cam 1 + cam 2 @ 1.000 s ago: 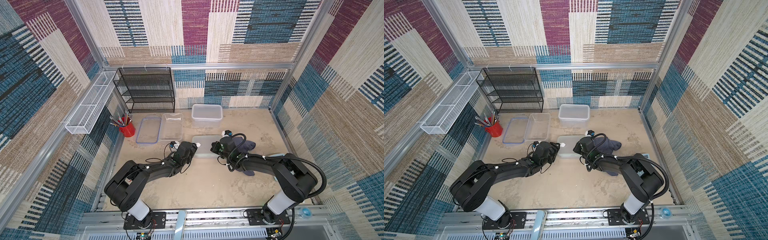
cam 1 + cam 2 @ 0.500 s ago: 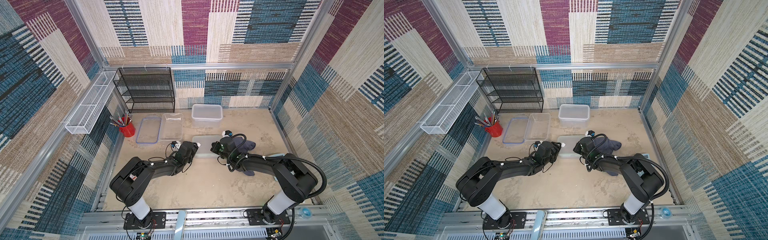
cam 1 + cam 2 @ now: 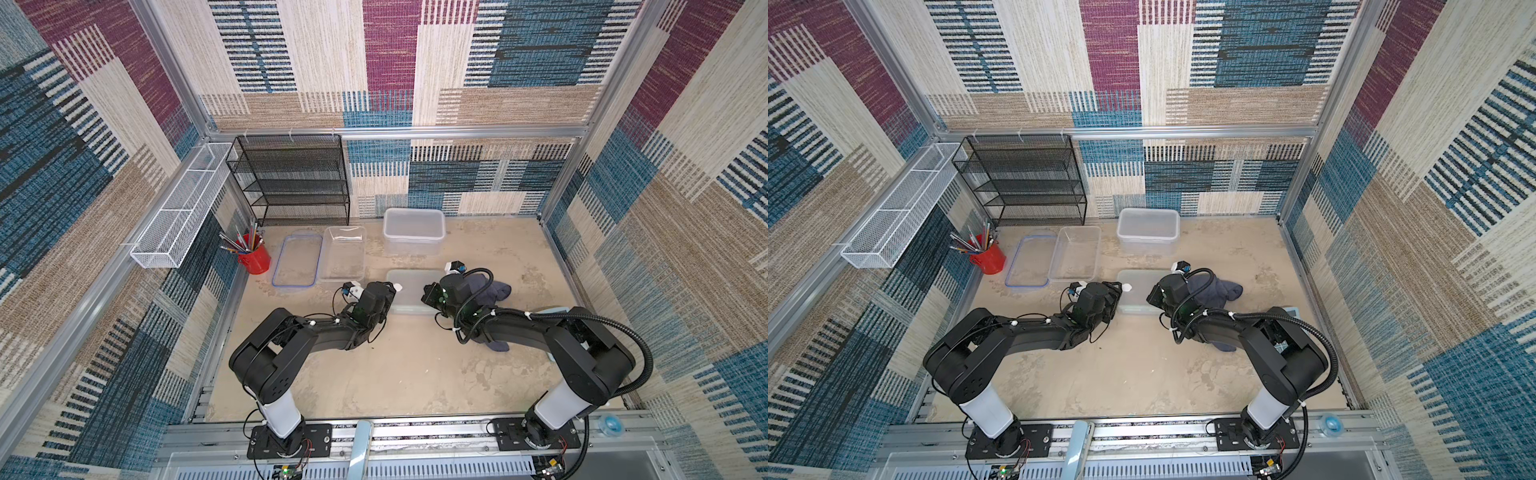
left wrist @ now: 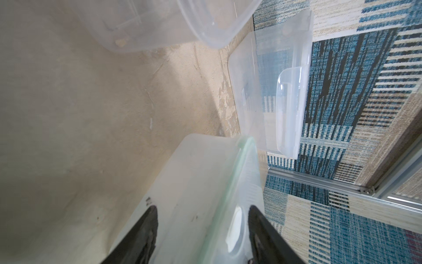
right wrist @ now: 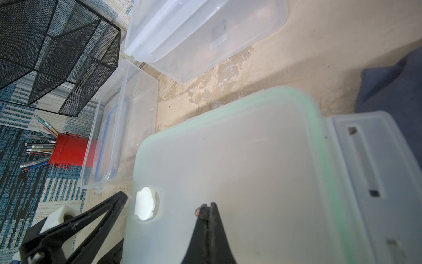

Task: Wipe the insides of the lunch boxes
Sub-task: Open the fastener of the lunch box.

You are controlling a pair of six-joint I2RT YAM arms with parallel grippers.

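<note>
Lunch box (image 4: pixel 194 178), lidded: left gripper (image 4: pixel 202 208) open at one end; right gripper (image 5: pixel 209 204) closed, tips over lid (image 5: pixel 239 148).

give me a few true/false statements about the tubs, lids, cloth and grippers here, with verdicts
The deep tub has no lid on. True.
The cloth lies in that tub. False: it lies on the table, right of the lidded box.
The right gripper is shut over the green-rimmed lid. True.
The left gripper holds the cloth. False: its jaws stand apart around the lidded box's end.
The blue-rimmed lid is on the clear tub. False: it lies flat beside it.
</note>
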